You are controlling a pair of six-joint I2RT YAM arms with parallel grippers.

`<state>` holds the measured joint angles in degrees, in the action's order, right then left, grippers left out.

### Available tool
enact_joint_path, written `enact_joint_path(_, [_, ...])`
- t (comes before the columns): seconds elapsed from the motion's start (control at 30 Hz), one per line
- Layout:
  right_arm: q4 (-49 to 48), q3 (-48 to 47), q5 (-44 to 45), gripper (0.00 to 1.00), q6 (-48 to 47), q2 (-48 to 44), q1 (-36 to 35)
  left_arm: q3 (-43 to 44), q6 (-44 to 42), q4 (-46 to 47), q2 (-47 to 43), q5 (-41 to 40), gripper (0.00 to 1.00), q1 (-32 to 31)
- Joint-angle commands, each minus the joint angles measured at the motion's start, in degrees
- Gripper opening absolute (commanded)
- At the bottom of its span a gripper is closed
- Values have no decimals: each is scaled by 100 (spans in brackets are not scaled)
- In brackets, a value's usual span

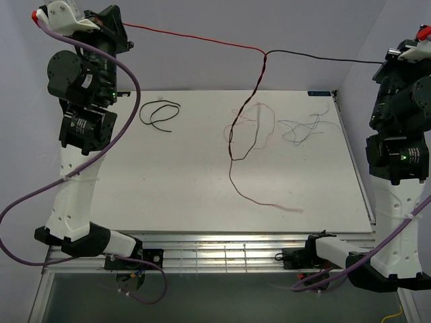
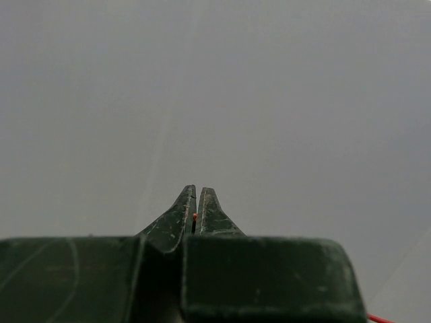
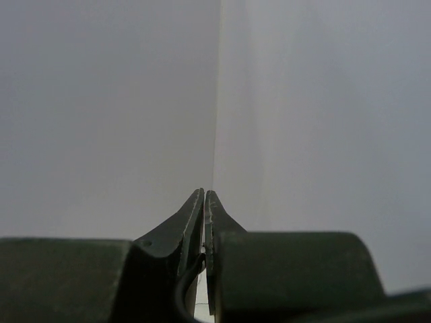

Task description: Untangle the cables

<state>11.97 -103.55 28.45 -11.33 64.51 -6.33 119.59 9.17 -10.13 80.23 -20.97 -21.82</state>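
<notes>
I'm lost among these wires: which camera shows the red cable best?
Top view: the red cable runs taut from the left gripper to a twist, then down. Left wrist shows only a red speck and a short red stretch; right wrist, none.

The table (image 1: 168, 182) top is a white board, smooth and matt; the rail (image 1: 222, 250) along its near edge is ribbed bare metal with a dull sheen; the left arm (image 1: 75, 188) and right arm (image 1: 394, 202) wear white plastic shells and black matt housings; the purple hoses (image 1: 137, 87) look smooth and rubbery; the left gripper (image 2: 196, 194) and right gripper (image 3: 204, 195) have dark matt fingers (image 2: 176, 221), scratched pale along their edges; the red cable (image 1: 195, 38) and black cable (image 1: 323, 58) have thin smooth sheaths; the walls (image 1: 202, 67) are matt pale grey.
</notes>
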Motion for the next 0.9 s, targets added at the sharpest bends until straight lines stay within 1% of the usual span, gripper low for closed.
enact_joint_path(0.0, [-203,-236,626,8,-677,0,97,187,-530,125,19,-741,0,126])
enact_joint_path(0.13, [-318,-324,768,8,-1054,0,105,135,-872,371,54,-1101,0,126])
enact_joint_path(0.17, [-344,-333,768,8,-1099,0,97,135,-1090,511,81,-1250,0,126])
enact_joint_path(0.33, [-511,-280,882,8,-1397,-61,97,143,-1549,872,248,-1576,0,178])
enact_joint_path(0.43, [-704,-96,1004,8,-1661,-123,97,222,-1821,960,397,-1734,0,275])
enact_joint_path(0.47, [-826,0,1048,8,-1731,-132,97,223,-1892,1204,450,-1787,0,319])
enact_joint_path(0.5, [-888,62,1084,8,-1871,-158,97,188,-2110,1320,511,-1901,0,397])
enact_joint_path(0.6, [-1126,299,1145,8,-2091,-237,105,153,-2375,1566,591,-1937,0,608])
enact_joint_path(0.67, [-1318,405,1198,8,-2180,-263,97,-40,-2551,1925,547,-1893,0,688])
enact_joint_path(0.7, [-1433,484,1250,8,-2293,-272,97,-328,-2682,2092,512,-1823,0,723])
enact_joint_path(0.8, [-1688,634,1260,8,-2496,-272,97,-672,-3253,2611,477,-1656,0,855])
enact_joint_path(0.83, [-1715,695,1260,8,-2540,-255,97,-1022,-3559,2952,442,-1604,0,873])
enact_joint_path(0.87, [-1741,730,1260,8,-2567,-246,97,-1182,-3667,3069,372,-1533,0,890])
